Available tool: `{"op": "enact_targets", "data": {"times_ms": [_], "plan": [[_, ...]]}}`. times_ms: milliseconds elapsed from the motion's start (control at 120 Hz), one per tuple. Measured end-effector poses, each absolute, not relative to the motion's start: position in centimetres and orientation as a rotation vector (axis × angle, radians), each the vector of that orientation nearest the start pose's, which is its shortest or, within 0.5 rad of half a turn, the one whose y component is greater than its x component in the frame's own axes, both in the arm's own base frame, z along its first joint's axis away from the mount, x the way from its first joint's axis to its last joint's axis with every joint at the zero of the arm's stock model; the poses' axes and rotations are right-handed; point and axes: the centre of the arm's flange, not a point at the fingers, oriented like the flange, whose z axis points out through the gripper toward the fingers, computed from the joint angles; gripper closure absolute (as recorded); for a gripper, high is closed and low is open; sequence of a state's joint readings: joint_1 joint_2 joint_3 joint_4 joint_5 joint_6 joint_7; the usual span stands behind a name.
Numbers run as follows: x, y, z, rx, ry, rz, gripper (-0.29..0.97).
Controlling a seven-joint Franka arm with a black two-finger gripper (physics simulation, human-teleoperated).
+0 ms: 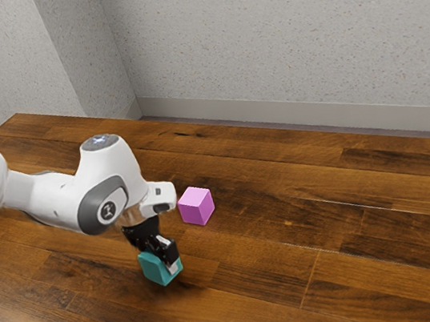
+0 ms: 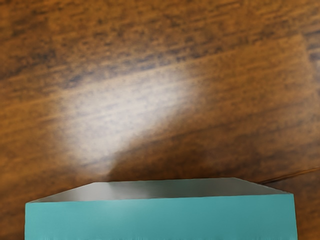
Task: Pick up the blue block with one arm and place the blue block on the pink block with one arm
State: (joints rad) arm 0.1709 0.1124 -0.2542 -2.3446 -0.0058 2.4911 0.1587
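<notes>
The blue block (image 2: 160, 217), more teal in colour, lies just under the hand in the wrist view. In the exterior view it is left of centre in the lower half of the frame (image 1: 159, 271). The tool (image 1: 159, 255) is closed on it, with one black finger on each side of its upper part. The block looks a little tilted, and whether it is already clear of the floor cannot be told.

The pink block (image 1: 196, 206) stands near, up and to the right in the frame, apart from the blue one. The risk is in this tilt. If the blue block is set down crooked or off-centre, it may slide off the pink block or push it away. A grip so high on the block may also let it turn.

The wooden floor (image 1: 331, 233) has dark, glossy planks. Behind it run a pale baseboard (image 1: 288, 109) and a grey speckled wall (image 1: 259, 25).
</notes>
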Motion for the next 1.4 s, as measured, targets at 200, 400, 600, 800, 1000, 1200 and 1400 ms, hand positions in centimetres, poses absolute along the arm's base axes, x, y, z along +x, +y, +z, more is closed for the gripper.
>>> {"op": "enact_targets", "data": {"times_ms": [200, 400, 600, 800, 1000, 1200, 1400], "plan": [[55.1, -4.5, 33.7, -3.144, 0.342, -0.229, 0.32], [61.2, -3.1, 36.6, -3.168, 0.265, -0.299, 0.32], [65.9, -1.1, 34.7, -3.224, 0.152, -0.129, 0.33], [67.2, -1.1, 34.3, -3.236, 0.126, -0.033, 0.33], [68.7, -1.5, 34.1, -3.201, 0.166, 0.004, 0.33], [69.6, -2.1, 34.4, -3.177, 0.196, -0.002, 0.33], [70.6, -2.1, 33.7, -3.185, 0.185, -0.006, 0.33]]}}
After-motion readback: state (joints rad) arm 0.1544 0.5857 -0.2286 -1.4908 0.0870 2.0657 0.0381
